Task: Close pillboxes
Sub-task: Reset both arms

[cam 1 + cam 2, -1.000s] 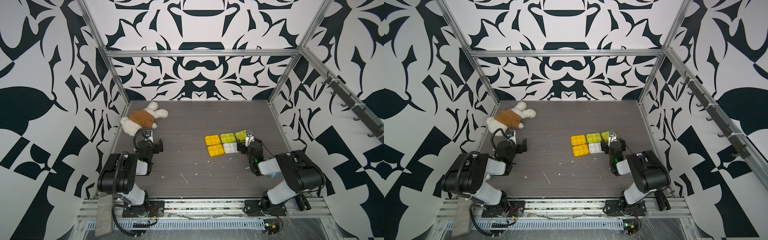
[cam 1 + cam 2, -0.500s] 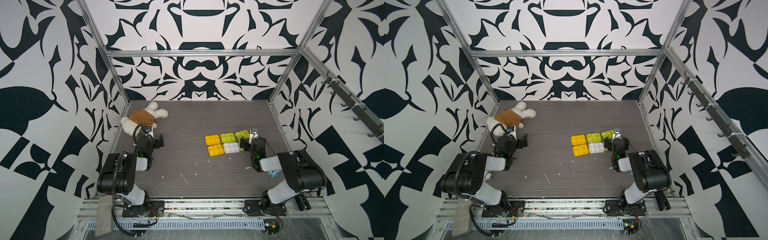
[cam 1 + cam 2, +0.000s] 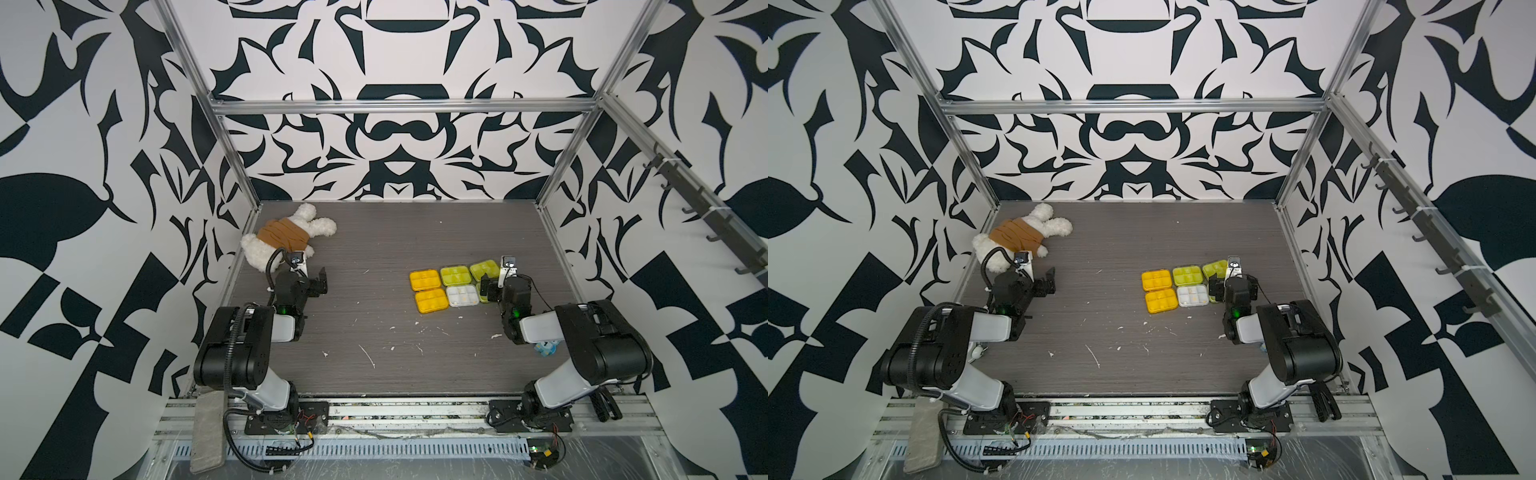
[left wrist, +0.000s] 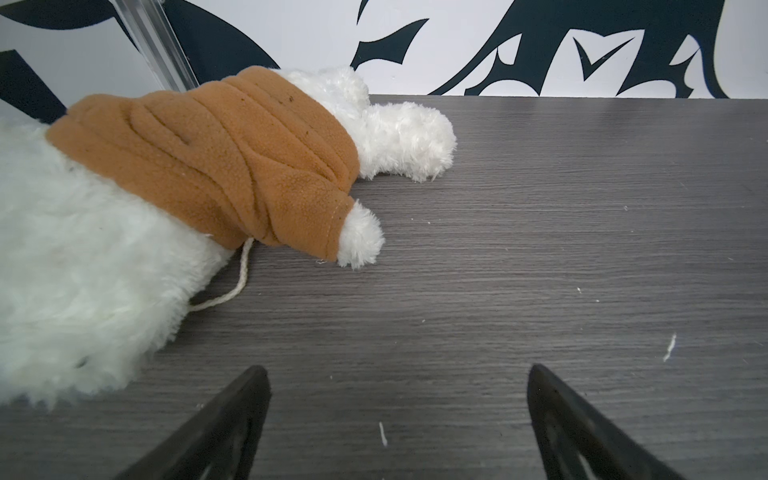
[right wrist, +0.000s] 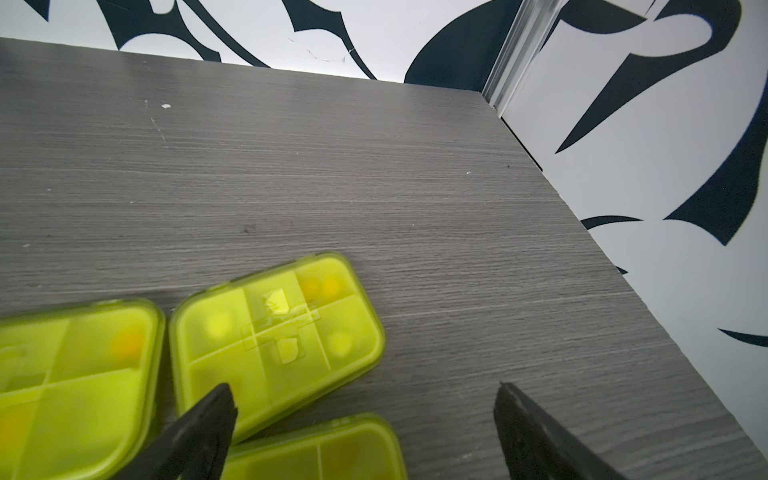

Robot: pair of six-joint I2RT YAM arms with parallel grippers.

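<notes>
Far left: a white plush toy in a brown fleece top lies by the back corner of the dark grey wood-grain surface. Not ours. The left jaws sit just beside it, low over bare surface, spread wide and gripping nothing. The left wrist view confirms it. They are well apart from the work.

Right of centre are the six flat rectangular plastic pillboxes, packed close in two rows of three.
- Far row: far amber box, middle yellow-green box, skewed yellow-green box.
- Near row: near amber box, clear-lidded white box, near yellow-green box. That last one is mostly hidden behind the right jaws in both top views.

The right jaws are spread wide and empty, hovering low over the near edge of the skewed box.

Far right: a small pale-blue toy is tucked under the right arm. Ignore it.

My read: in the right wrist view all three yellow-green lids lie flat on their trays, and the amber pair look flat from above. I can't tell on the clear one, since lid or bare tray is too small to call. I judge we're at the tail end, on a verify pass.

Next move, if needed: put the right jaws over the clear box and push straight down on the lid's free edge until it seats. Keep the touch light, because the neighbours are close and will likely slide.
</notes>
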